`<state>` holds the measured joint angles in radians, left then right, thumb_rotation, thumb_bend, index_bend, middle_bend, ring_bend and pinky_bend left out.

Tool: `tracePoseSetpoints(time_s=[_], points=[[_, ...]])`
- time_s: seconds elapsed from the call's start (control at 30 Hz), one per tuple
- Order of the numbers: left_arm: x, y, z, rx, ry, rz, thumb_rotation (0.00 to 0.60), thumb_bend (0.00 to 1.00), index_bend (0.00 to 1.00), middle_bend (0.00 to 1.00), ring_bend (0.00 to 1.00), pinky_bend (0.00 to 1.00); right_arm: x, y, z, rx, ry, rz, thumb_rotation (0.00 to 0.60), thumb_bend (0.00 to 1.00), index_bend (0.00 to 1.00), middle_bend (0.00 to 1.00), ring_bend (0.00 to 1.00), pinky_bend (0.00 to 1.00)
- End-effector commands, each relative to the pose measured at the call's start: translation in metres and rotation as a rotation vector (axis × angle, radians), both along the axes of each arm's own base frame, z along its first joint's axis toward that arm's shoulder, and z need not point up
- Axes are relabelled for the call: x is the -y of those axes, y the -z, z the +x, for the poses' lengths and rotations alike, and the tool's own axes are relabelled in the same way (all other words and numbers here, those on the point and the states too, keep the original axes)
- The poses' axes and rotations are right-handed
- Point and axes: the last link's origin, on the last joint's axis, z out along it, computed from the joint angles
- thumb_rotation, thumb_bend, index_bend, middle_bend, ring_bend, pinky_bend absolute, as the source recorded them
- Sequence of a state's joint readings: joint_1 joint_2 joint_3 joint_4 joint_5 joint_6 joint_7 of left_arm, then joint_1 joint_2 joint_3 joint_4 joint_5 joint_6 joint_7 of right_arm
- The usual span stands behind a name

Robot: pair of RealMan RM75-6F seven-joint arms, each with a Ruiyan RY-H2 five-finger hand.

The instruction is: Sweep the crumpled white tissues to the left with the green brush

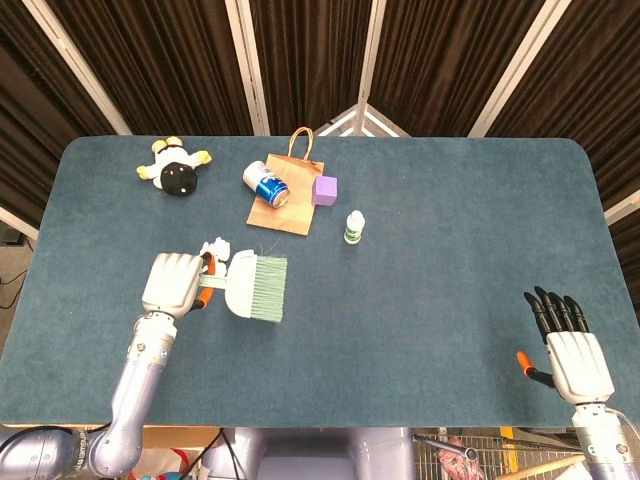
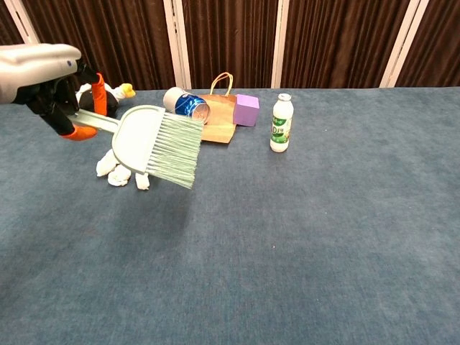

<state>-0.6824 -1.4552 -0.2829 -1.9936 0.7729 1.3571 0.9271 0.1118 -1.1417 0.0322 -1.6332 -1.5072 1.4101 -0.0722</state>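
My left hand (image 1: 172, 283) (image 2: 39, 65) grips the handle of the green brush (image 1: 256, 286) (image 2: 158, 146) and holds it up off the table, bristles pointing right. The crumpled white tissues (image 1: 216, 248) (image 2: 117, 169) lie on the blue cloth just beneath and behind the brush head, which hides most of them. My right hand (image 1: 568, 338) rests open at the near right edge of the table, fingers spread, far from the tissues.
At the back stand a brown paper bag (image 1: 283, 203) with a blue can (image 1: 265, 183) on it, a purple cube (image 1: 325, 190) and a small white bottle (image 1: 354, 227). A plush toy (image 1: 176, 172) lies at the back left.
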Motion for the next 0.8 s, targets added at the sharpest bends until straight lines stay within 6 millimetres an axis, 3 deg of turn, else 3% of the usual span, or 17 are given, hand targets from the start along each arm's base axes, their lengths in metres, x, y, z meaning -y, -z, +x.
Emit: tracePoseSetpoints(time_s=[0.03, 0.3, 0.63, 0.8], points=[[-0.006, 0.001, 0.011, -0.005, 0.018, 0.002, 0.600, 0.70, 0.80, 1.00, 1.00, 1.00, 0.000, 0.000, 0.000, 0.001, 0.002, 0.000, 0.600, 0.32, 0.00, 0.00, 0.00, 0.00], [-0.039, 0.019, 0.024, -0.106, 0.015, 0.004, 0.600, 0.70, 0.80, 1.00, 1.00, 1.00, 0.000, -0.002, -0.002, 0.014, 0.013, -0.003, 0.600, 0.32, 0.00, 0.00, 0.00, 0.00], [-0.079, 0.042, 0.009, -0.252, -0.051, -0.022, 0.600, 0.70, 0.80, 1.00, 1.00, 1.00, 0.003, -0.001, -0.003, 0.030, 0.022, 0.004, 0.600, 0.32, 0.00, 0.00, 0.00, 0.00], [-0.089, 0.048, 0.002, -0.291, -0.057, -0.033, 0.600, 0.70, 0.80, 1.00, 1.00, 1.00, 0.003, 0.000, -0.003, 0.033, 0.028, 0.008, 0.600, 0.32, 0.00, 0.00, 0.00, 0.00]])
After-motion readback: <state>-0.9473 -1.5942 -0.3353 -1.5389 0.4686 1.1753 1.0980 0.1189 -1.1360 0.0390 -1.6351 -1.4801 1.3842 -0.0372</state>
